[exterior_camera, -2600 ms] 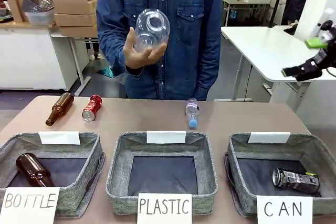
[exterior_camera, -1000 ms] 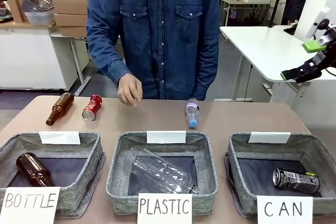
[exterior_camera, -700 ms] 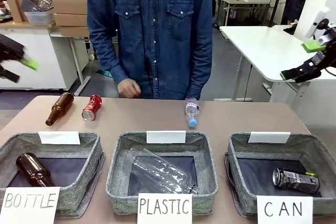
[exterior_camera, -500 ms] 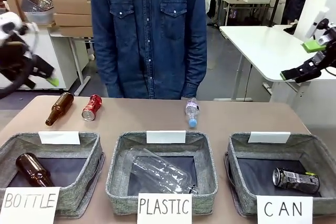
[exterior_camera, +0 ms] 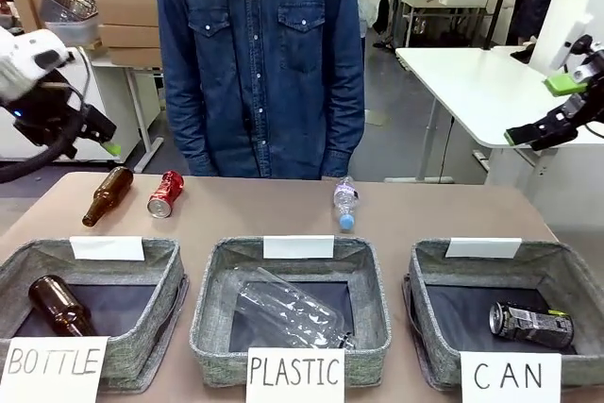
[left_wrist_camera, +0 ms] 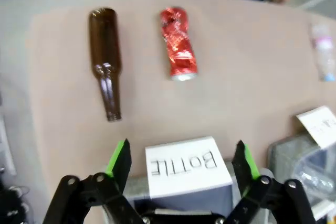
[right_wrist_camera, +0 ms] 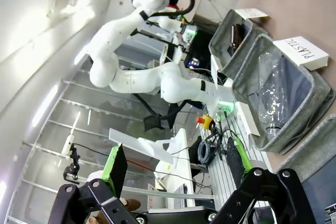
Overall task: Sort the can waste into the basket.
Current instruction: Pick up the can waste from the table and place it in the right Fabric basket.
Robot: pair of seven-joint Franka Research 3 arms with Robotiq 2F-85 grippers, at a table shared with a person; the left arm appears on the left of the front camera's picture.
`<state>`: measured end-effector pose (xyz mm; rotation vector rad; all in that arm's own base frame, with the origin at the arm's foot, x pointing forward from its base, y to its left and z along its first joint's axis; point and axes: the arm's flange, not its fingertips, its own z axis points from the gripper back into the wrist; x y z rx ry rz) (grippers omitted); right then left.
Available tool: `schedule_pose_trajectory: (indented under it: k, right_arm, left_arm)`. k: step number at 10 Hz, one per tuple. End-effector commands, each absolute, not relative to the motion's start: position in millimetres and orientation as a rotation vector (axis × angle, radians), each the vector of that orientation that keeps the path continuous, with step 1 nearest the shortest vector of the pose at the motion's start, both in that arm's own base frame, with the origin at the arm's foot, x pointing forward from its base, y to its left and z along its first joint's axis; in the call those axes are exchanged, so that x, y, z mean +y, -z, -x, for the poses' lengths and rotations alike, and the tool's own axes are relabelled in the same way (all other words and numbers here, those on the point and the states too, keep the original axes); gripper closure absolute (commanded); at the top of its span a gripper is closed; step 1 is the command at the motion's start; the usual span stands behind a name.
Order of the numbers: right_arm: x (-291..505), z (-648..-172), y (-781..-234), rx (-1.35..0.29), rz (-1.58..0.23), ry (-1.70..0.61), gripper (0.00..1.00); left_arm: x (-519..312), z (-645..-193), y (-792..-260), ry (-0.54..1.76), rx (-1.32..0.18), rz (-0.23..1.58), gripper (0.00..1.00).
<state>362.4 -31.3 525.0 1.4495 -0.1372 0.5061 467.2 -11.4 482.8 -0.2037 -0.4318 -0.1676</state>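
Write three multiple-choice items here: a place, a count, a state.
1. Where is the red can? A) inside a bin B) on the table beside a brown bottle C) on the floor
2. How many cans lie in the CAN basket? A) none B) one C) two
3. How is the left hand? A) open, empty B) shut on a can C) shut on a bottle
Key: B, it lies on the table; B, one black can inside; A, fingers apart, nothing between.

Handwritten signs [exterior_camera: 295, 372]: the middle bin [exterior_camera: 209, 320] says "PLASTIC", the bin [exterior_camera: 160, 313] left of it "BOTTLE", the basket [exterior_camera: 427, 323] right of it "CAN".
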Motion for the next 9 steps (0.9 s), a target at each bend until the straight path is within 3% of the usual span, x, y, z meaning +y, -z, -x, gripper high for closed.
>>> schedule_pose_trajectory:
  k: [1, 4, 9]
  right_arm:
    - [-34, -362, -526, -0.143, -1.445, -0.532, 0.00]
    - [-34, -362, -526, -0.143, -1.445, -0.532, 0.00]
    - [-34, -362, -526, -0.143, -1.445, -0.532, 0.00]
  left_arm:
    - [-36, -540, -439, 0.119, -0.400, 0.102, 0.00]
    - [-58, -597, -394, 0.114, -0.292, 0.105, 0.00]
    - [-72, -618, -326, 0.112, -0.202, 0.142, 0.00]
